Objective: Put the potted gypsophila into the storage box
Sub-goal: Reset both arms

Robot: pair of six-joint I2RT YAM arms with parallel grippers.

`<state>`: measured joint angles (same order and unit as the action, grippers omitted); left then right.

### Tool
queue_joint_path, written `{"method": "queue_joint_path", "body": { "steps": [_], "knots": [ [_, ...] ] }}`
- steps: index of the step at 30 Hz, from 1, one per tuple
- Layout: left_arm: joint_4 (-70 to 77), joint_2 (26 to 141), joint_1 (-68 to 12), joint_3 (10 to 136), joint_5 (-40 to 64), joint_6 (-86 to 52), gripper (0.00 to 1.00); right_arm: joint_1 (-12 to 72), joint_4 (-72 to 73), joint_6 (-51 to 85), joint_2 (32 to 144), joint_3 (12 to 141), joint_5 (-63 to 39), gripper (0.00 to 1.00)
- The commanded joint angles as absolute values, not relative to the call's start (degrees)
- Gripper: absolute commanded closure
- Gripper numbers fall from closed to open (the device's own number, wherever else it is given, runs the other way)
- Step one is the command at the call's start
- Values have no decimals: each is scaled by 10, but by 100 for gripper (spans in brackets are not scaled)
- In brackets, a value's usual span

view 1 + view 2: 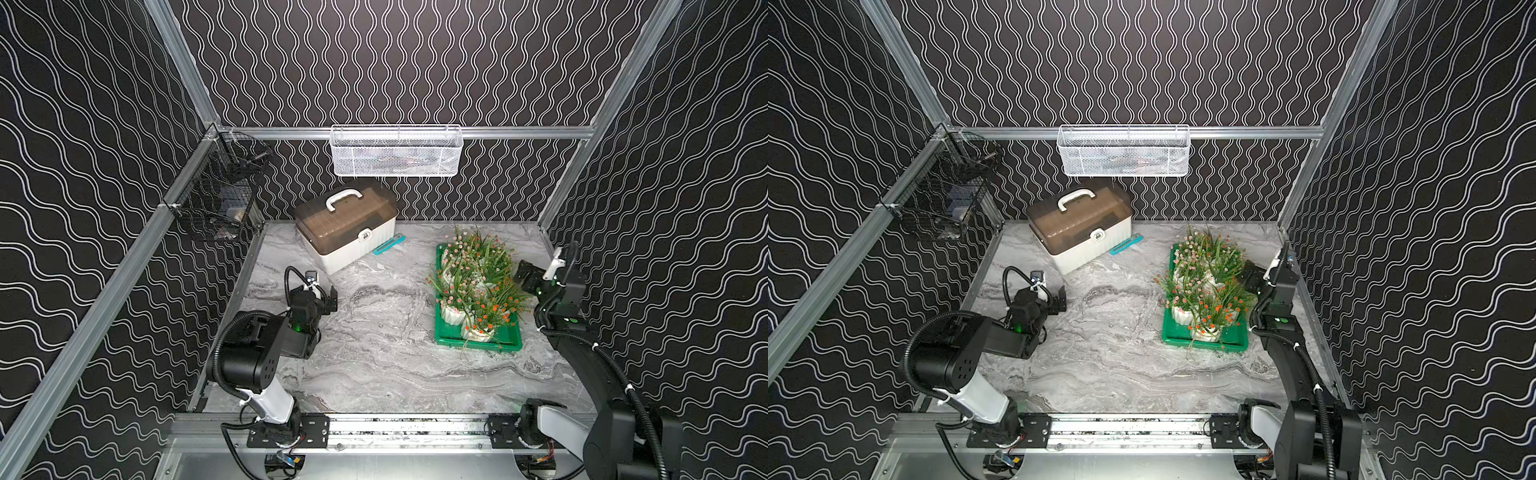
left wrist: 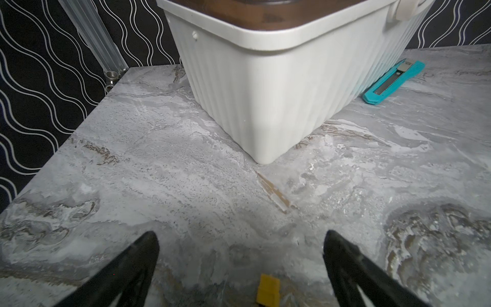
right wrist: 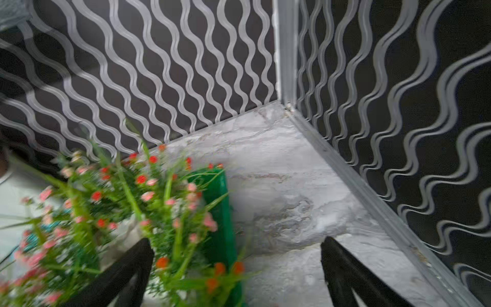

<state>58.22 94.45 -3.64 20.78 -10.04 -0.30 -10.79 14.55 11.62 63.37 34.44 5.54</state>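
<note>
The potted gypsophila [image 1: 473, 286] sit bunched in the green storage box [image 1: 451, 336] (pretty crowded). Left gripper [image 2: 240, 236] and right gripper [image 3: 237, 240] both gape wide, holding nothing, the right one just beside the box.

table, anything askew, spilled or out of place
Nothing looks spilled or tipped: the potted gypsophila stand inside the storage box. One oddity: a teal utility knife lies loose on the tabletop beside the white case.

Potted gypsophila [image 3: 119, 207] blurred in the right wrist view; white case [image 2: 279, 87] cropped at its top.
</note>
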Motion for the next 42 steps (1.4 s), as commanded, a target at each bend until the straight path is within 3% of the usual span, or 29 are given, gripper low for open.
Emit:
{"method": "queue_joint_path", "body": {
  "steps": [1, 9, 18, 27, 35, 37, 40, 42],
  "knots": [
    [588, 945, -35, 211, -98, 0, 1, -154, 193, 167, 635, 311, 53, 0],
    [591, 946, -35, 210, -98, 0, 1, -162, 382, 166, 687, 202, -3, 0],
    [590, 946, -35, 211, -98, 0, 1, -154, 473, 177, 768, 175, -3, 1],
    [590, 946, -35, 211, -98, 0, 1, -95, 605, 126, 869, 160, 23, 0],
    [591, 946, -35, 211, -98, 0, 1, -66, 579, 99, 917, 190, 29, 0],
    [590, 946, -35, 211, -98, 0, 1, -57, 651, 84, 963, 192, 27, 0],
    [590, 946, -35, 211, -98, 0, 1, -53, 544, 89, 926, 212, 45, 0],
    [589, 946, -36, 211, -98, 0, 1, -52, 606, 85, 950, 202, 45, 0]
  ]
}}
